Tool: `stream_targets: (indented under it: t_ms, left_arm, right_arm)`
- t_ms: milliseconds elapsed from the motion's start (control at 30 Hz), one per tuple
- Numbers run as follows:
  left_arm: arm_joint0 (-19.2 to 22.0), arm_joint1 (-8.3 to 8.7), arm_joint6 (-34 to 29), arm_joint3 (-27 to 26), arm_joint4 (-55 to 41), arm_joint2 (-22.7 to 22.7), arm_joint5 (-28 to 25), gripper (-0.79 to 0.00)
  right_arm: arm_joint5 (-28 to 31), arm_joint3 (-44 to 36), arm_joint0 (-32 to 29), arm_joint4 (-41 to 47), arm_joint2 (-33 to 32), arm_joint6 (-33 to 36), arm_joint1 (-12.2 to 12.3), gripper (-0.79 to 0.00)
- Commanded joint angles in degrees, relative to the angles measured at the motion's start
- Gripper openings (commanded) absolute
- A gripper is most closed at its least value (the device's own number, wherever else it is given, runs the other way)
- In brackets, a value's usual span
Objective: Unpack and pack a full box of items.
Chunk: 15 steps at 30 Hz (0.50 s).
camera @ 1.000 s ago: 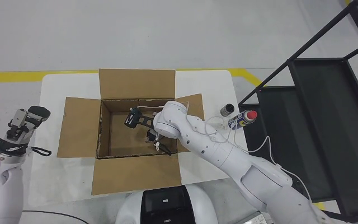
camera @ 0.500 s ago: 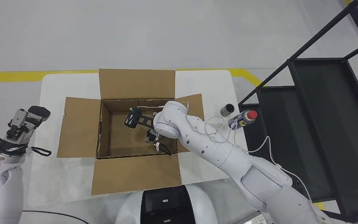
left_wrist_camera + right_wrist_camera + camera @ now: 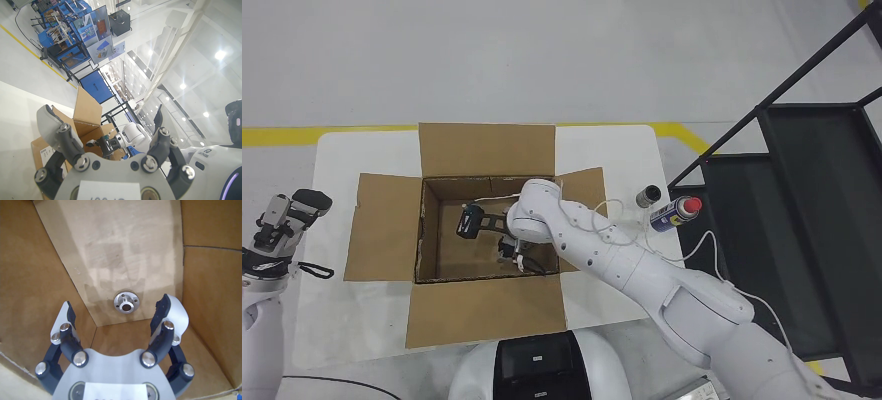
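Observation:
An open cardboard box [image 3: 487, 150] sits in the middle of the white table [image 3: 352, 160] with its flaps spread out. My right gripper [image 3: 464, 222] is down inside the box, near its middle. In the right wrist view it [image 3: 116, 303] stands open over a small round metal flange [image 3: 127, 303] lying on the box floor [image 3: 117, 247], with nothing between its fingers. At the table's far left edge, away from the box, my left gripper [image 3: 287, 215] points upward. It [image 3: 103, 113] is open and empty.
A spray can [image 3: 675, 212] with a red cap and a small metal cylinder [image 3: 647, 196] lie on the table right of the box. A black metal stair frame [image 3: 802, 200] stands close to the table's right side.
My right gripper has shifted to the left and slightly nearer inside the box. The left arm has stayed still.

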<state>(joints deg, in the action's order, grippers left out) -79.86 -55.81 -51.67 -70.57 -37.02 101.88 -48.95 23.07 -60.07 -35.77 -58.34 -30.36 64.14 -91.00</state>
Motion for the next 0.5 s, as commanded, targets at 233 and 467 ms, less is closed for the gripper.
stream_targets:
  t_ms: [233, 467]
  left_arm:
    - [0.0, 0.0, 0.0, 0.0, 0.0, 0.0, 0.0, 0.0]
    - [0.0, 0.0, 0.0, 0.0, 0.0, 0.0, 0.0, 0.0]
  right_arm:
    - [1.59, 5.92, 2.01, 1.75, 1.74, -3.34, -2.18, 0.0]
    - [1.59, 5.92, 2.01, 1.75, 1.74, -3.34, -2.18, 0.0]
